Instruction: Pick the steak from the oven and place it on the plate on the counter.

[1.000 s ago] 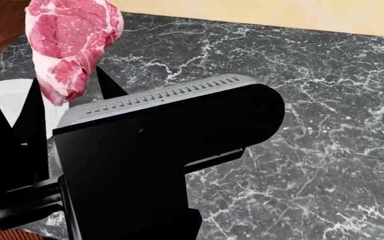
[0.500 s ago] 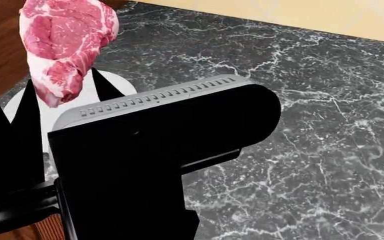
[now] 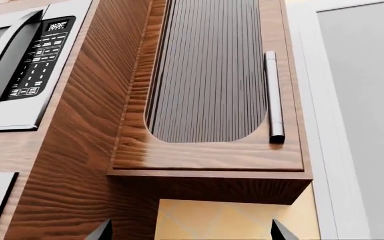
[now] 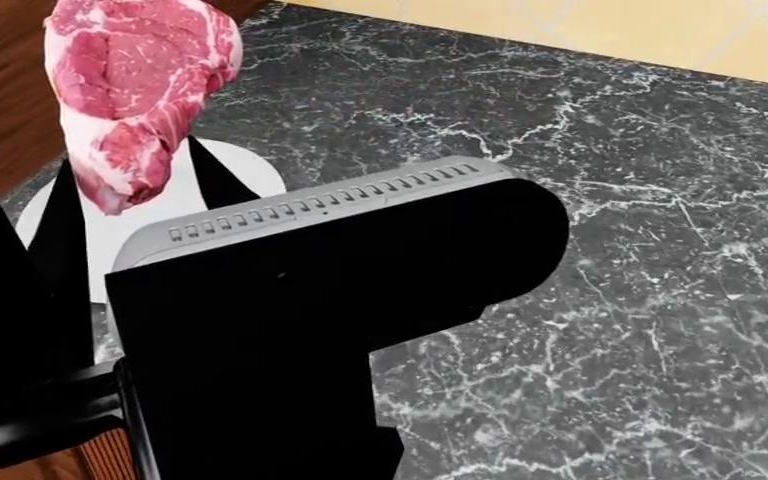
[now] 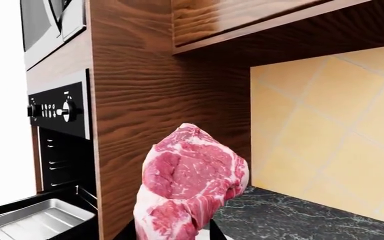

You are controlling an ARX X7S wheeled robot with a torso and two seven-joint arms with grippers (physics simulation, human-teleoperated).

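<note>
The steak (image 4: 137,90) is red-pink with white fat and hangs in my right gripper (image 4: 131,160), which is shut on its lower end. It is held above the white plate (image 4: 257,178), which lies at the left end of the dark marble counter (image 4: 624,200) and is partly hidden by the fingers. In the right wrist view the steak (image 5: 188,180) fills the gripper (image 5: 172,235). The oven (image 5: 58,160) stands behind it on the left, with its grey tray (image 5: 35,225) pulled out. My left gripper (image 3: 190,232) is open and empty, pointing at an upper cabinet.
My right arm's black body (image 4: 331,320) blocks the middle of the head view. A wooden cabinet side (image 5: 165,75) stands between oven and counter. A yellow tiled wall (image 5: 332,125) backs the counter. A microwave (image 3: 25,65) and a ribbed cabinet door (image 3: 205,75) are high up.
The head view has shifted a little, so more of the plate shows under the steak and the counter's left edge has come in. The steak stays held.
</note>
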